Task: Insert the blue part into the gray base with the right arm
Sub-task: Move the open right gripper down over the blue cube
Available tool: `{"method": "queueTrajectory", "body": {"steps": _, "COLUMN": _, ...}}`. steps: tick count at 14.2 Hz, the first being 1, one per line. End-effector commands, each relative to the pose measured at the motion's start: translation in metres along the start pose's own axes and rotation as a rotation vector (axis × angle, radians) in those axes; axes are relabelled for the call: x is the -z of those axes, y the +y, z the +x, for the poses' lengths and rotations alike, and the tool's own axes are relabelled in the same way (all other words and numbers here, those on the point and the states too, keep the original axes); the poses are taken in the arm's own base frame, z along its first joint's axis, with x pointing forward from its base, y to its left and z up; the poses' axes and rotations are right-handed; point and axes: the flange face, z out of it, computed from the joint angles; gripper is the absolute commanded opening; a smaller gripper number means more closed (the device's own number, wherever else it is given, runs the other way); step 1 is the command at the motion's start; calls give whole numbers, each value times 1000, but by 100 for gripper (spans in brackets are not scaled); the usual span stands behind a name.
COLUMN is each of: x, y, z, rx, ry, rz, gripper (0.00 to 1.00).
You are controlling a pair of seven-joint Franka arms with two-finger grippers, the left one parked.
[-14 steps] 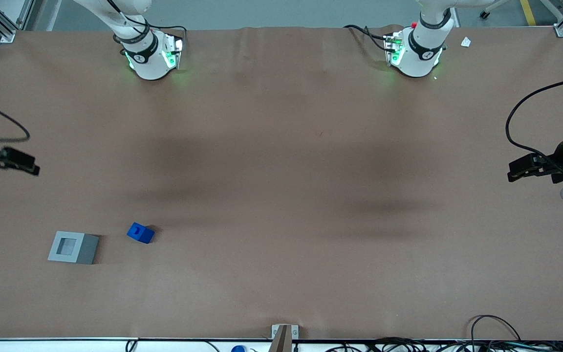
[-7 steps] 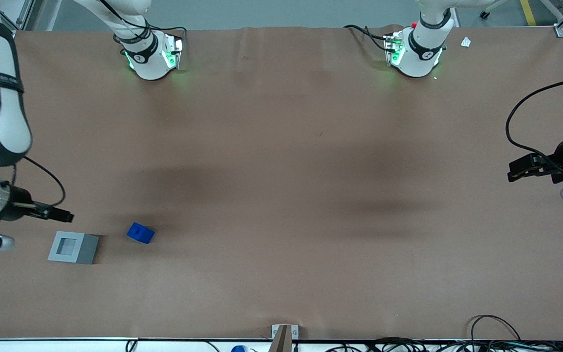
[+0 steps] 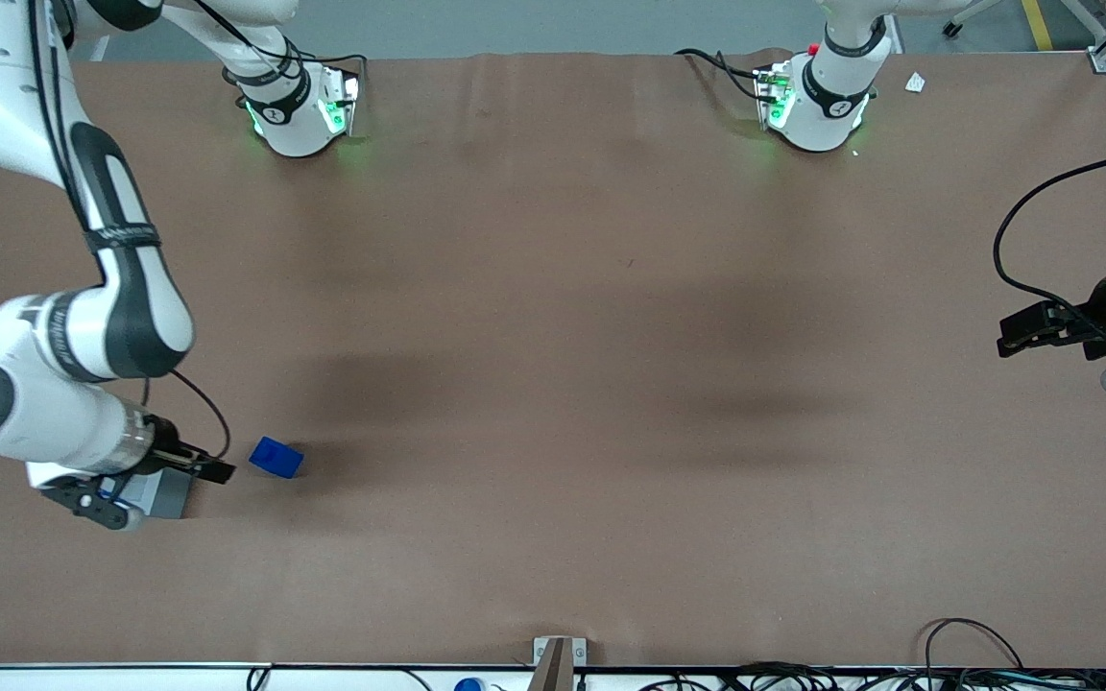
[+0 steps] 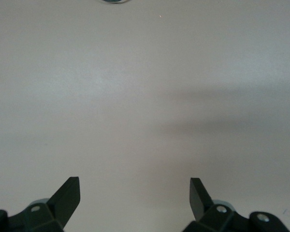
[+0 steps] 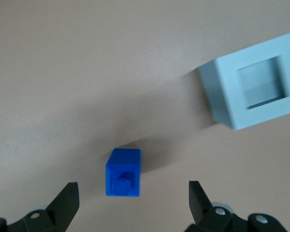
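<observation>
Approaching the pick, the right arm's black two-finger gripper [image 5: 130, 203] hangs over the brown table [image 3: 553, 384], jaws apart, framing the small bright blue blocky part [image 5: 123, 172]. Next it should descend and close. Upright and ungrasped, it lies beside the light gray square-recessed base [image 5: 253, 79].
</observation>
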Motion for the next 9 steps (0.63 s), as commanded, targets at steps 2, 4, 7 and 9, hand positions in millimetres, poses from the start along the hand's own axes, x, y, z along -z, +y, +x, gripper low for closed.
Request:
{"method": "queueTrajectory", "body": {"steps": 2, "x": -14, "y": -13, "z": -8, "rx": -15, "ry": -8, "rz": -33, "gripper": 100}}
{"method": "queueTrajectory", "body": {"steps": 4, "x": -32, "y": -3, "z": -12, "rx": -25, "ry": -41, "rz": -48, "gripper": 100}}
{"method": "queueTrajectory", "body": {"steps": 7, "x": -50, "y": 3, "z": -18, "rx": -26, "ry": -69, "rz": -60, "gripper": 100}}
{"method": "queueTrajectory", "body": {"steps": 9, "x": -60, "y": 3, "z": -20, "rx": -30, "ry": -86, "rz": -62, "gripper": 100}}
